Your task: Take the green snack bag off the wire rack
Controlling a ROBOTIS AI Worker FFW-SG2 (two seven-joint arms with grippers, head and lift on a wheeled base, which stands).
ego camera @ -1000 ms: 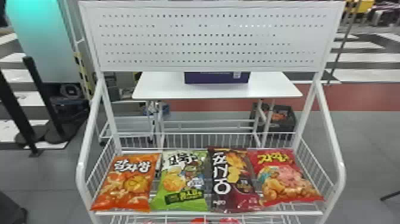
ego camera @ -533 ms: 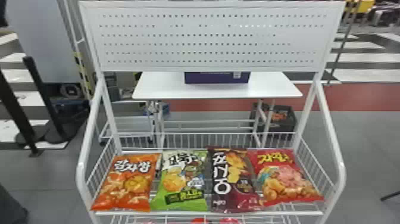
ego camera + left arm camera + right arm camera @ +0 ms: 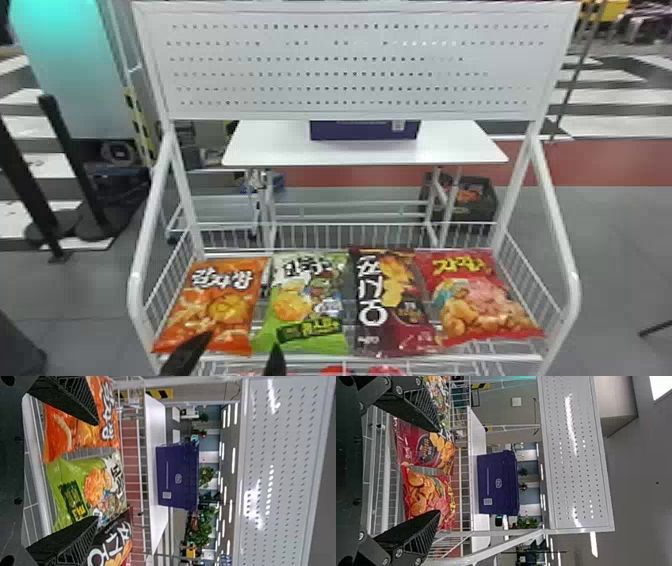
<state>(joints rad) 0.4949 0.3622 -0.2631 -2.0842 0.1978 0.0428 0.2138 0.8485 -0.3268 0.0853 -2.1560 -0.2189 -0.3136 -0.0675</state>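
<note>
**Green bag pick: squaring up the L gripper**

Green snack bag (image 3: 306,305) lies on the wire rack (image 3: 480,357), L of centre, nr front edge, btwn orange bag (image 3: 215,305) & dark bag (image 3: 392,305). L gripper (image 3: 243,339): wide open, empty, at front edge. R gripper (image 3: 439,471): also spread, empty. Best approach: centre gap on green, keep tips off neighbours, slide in level, squeeze lightly (crushable), lift clear of front edge b4 backing out.
</note>
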